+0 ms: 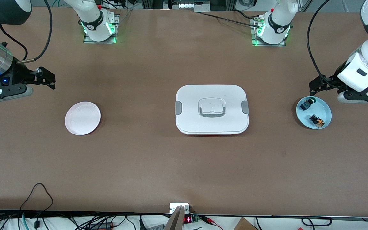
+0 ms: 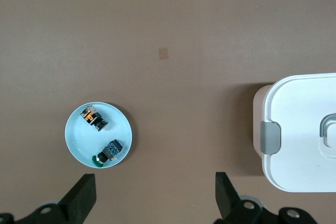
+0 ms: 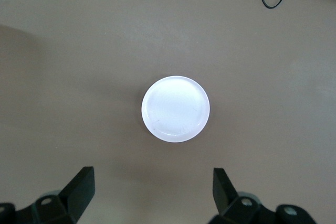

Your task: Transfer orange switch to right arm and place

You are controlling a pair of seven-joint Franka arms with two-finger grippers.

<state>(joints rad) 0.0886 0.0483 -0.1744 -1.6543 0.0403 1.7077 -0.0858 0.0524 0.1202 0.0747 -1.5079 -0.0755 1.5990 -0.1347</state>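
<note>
The orange switch [image 1: 317, 120] lies on a small light-blue plate [image 1: 324, 108] at the left arm's end of the table; the left wrist view shows the switch [image 2: 93, 118] on that plate [image 2: 79, 135]. A black-and-blue switch with a green cap [image 1: 307, 103] lies on the same plate, also in the left wrist view [image 2: 107, 152]. My left gripper [image 1: 347, 91] hangs open and empty in the air beside the plate [image 2: 156, 198]. My right gripper [image 1: 8, 88] is open and empty, high over the right arm's end [image 3: 152, 192].
A pale pink plate [image 1: 82, 118] sits empty toward the right arm's end, centred in the right wrist view [image 3: 175, 108]. A white lidded box with grey clips [image 1: 211, 109] stands mid-table and shows in the left wrist view [image 2: 299, 129]. Cables lie along the table's near edge.
</note>
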